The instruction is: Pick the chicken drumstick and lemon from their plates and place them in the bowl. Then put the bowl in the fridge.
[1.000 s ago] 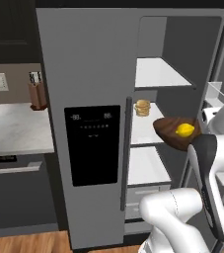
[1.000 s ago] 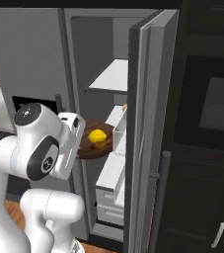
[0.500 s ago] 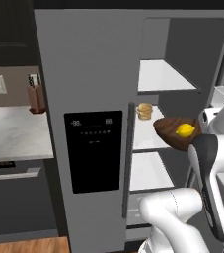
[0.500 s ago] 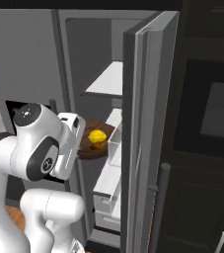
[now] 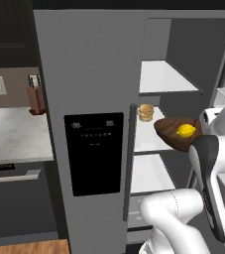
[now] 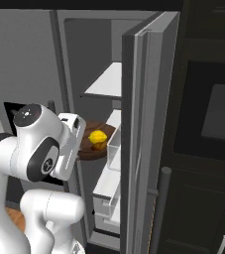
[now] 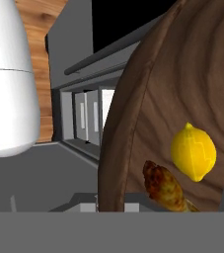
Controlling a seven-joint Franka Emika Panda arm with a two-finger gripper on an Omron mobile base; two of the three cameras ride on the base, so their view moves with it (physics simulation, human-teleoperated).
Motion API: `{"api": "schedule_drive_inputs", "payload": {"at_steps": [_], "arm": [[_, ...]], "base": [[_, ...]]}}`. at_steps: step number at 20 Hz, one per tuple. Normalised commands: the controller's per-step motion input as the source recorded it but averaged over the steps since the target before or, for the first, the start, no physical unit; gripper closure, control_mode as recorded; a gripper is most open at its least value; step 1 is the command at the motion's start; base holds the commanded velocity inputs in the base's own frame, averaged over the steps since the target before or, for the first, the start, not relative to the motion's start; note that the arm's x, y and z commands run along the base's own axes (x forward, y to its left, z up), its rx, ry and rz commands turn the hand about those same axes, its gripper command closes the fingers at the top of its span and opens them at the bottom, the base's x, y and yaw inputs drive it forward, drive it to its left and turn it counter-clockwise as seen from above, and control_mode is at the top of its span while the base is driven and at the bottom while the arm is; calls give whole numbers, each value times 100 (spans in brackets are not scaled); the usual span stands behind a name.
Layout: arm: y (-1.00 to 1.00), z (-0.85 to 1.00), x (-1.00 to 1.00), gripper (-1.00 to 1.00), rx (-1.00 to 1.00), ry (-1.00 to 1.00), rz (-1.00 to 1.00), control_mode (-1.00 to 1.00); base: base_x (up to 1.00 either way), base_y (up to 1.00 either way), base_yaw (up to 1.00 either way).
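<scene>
Loading is done: lemon (image 7: 193,151) and chicken drumstick (image 7: 166,186) both lie in the bowl (image 5: 174,134), which the gripper carries with jaws pinched on its rim, judging by how it hangs in mid-air. It hovers at the open fridge (image 5: 91,94), just before the middle shelf (image 5: 148,141) beside a tan burger-like item (image 5: 145,112). Setting it down remains.
</scene>
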Motion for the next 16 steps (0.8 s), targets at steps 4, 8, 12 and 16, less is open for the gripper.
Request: {"api": "schedule_drive_inputs", "payload": {"at_steps": [4, 8, 12, 16], "arm": [[0, 0, 0, 100, 0, 0, 0, 100], [0, 0, 0, 100, 0, 0, 0, 100], [0, 0, 0, 100, 0, 0, 0, 100], [0, 0, 0, 100, 0, 0, 0, -100]], "base": [[0, 0, 0], [0, 0, 0], [0, 0, 0], [0, 0, 0]]}}
